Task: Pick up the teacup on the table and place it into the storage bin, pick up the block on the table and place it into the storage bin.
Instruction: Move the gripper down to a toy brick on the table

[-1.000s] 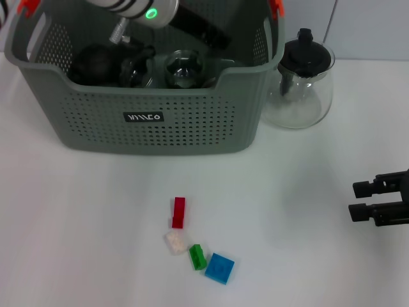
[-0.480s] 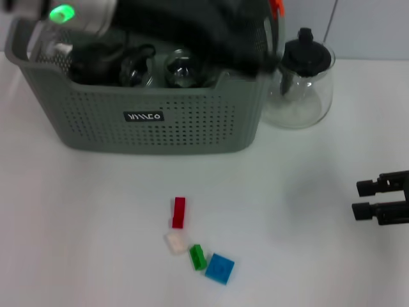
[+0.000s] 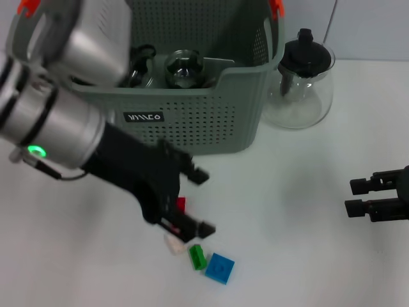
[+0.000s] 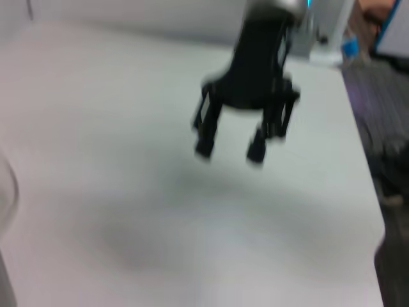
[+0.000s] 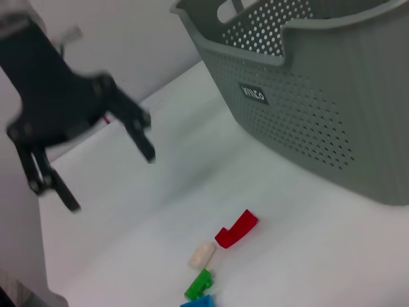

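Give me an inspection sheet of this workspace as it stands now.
Surface: white table, bare to the right of the blocks.
Job's things: storage bin at the back with glass items inside; red block, white block, green block and blue block in a loose row on the table.
Clutter: glass teapot with a black lid, right of the bin.
Grippers: left gripper open, above the red block; right gripper low at the right edge, empty.
Cables: a short black cable on the left arm's wrist.
Surroundings: pale wall behind the table.
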Motion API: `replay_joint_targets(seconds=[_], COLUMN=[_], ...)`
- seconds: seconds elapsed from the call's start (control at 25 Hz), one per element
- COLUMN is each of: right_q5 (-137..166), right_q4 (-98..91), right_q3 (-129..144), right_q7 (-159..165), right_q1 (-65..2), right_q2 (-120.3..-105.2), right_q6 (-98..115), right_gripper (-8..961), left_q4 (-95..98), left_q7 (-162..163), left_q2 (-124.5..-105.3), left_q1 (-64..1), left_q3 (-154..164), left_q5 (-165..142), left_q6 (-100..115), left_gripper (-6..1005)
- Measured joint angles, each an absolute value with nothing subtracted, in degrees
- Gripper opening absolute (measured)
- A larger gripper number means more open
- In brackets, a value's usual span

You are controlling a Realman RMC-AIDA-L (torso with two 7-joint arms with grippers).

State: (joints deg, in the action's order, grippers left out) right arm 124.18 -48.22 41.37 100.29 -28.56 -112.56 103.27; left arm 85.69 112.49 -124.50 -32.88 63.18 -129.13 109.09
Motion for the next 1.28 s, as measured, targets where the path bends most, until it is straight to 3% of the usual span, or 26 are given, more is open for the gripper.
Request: replay_joint_targets(seconds=[0.48, 1.28], right_q5=[124.3, 124.3], right_q4=[-46.9, -46.8], right_q3=[41.2, 41.0], right_q7=[100.5, 99.9], right_q1=[-28.3, -28.1], right_q2=[-112.62, -112.25], right_q6=[101.9, 101.1], right_gripper=[658, 659], left_q4=[77.6, 76.9], left_q7=[129.9, 151.7], left_q2=[-124.73, -124.8], left_q1=[-33.6, -33.2], left_q3=[81.5, 97.1], left_q5=[-148.8, -154.7], left_q6=[97.2, 87.5], left_gripper=[873, 874])
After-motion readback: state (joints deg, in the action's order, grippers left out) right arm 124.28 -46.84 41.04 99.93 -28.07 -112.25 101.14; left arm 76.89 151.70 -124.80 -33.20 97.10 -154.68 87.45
